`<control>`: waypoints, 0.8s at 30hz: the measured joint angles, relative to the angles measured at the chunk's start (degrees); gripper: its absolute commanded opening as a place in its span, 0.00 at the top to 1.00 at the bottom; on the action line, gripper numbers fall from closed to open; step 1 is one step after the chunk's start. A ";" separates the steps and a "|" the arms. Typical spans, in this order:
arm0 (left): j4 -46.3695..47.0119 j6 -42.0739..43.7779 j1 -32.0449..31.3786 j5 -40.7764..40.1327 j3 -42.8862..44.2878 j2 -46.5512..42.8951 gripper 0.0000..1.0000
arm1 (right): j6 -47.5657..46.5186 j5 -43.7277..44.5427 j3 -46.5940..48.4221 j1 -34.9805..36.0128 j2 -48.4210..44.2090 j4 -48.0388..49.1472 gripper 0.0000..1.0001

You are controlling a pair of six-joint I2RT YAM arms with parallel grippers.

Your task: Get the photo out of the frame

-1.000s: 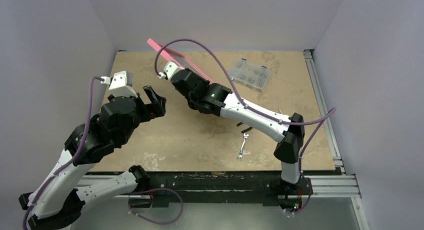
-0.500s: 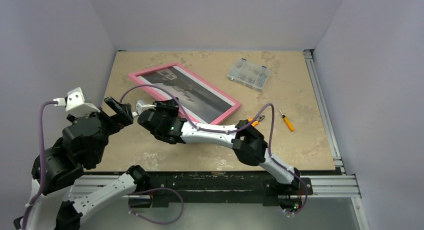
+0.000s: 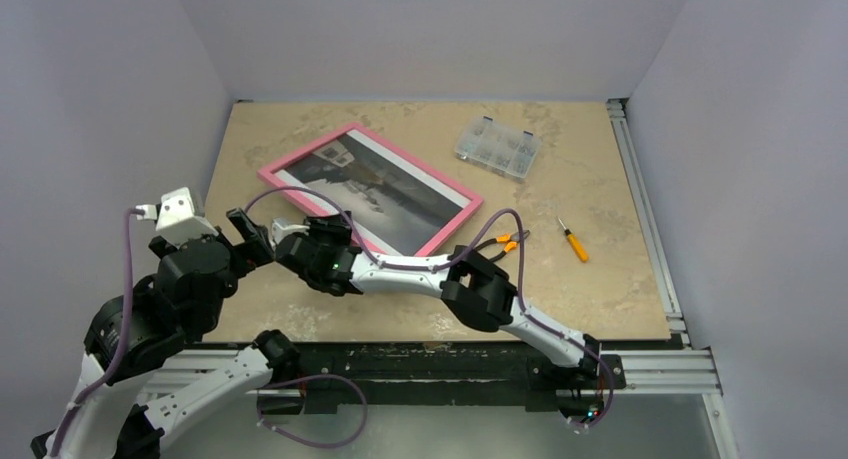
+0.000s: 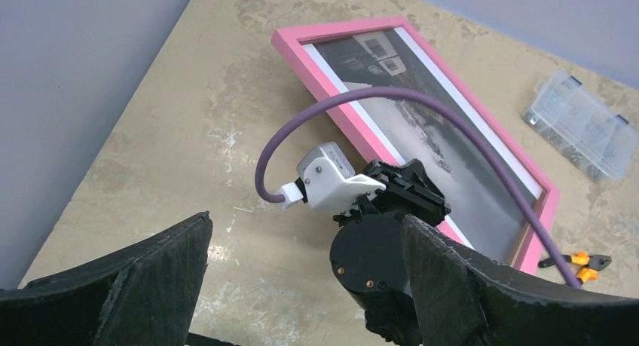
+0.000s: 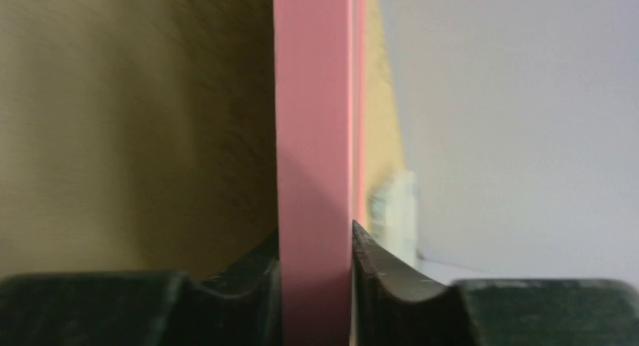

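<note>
Tilted face up over the beige stone-look table [image 3: 600, 179] in the top view, the pink rectangular frame [image 3: 416, 160] is still being held up at one edge, with the grey-toned white-margined photo [image 3: 385, 189] still sitting inside. In the left wrist view the left gripper [image 4: 305, 224] is hovering wide open, empty. In the right wrist view the right gripper [image 5: 315, 274] is clamping the frame's rim, so removal looks unstarted.

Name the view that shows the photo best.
Top external: nearly the whole photo shows face up inside the frame, only its near corner hidden by the right arm. Left wrist shows it closer, but a cable and that arm cover much. Right wrist shows only the frame's edge.
</note>
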 measured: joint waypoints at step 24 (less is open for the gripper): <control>27.04 -10.78 3.63 14.56 -14.93 11.17 0.00 | 26.14 -67.17 -30.75 -15.93 -34.60 -13.97 0.07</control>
